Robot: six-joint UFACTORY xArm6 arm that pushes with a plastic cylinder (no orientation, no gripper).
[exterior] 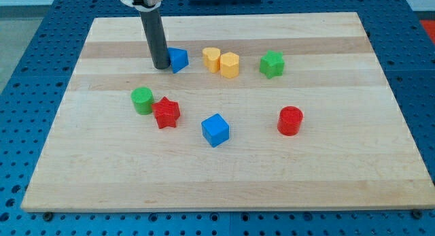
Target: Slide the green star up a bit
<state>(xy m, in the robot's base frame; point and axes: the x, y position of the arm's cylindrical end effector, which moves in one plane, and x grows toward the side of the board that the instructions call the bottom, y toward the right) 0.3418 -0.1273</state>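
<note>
The green star lies on the wooden board at the view's upper right. My tip rests on the board at the upper left, touching the left side of a small blue block. The tip is far to the left of the green star, with two yellow blocks between them. The dark rod rises from the tip to the view's top edge.
A yellow heart-like block and a yellow hexagonal block sit side by side left of the star. A green cylinder touches a red star. A blue cube and a red cylinder lie lower down.
</note>
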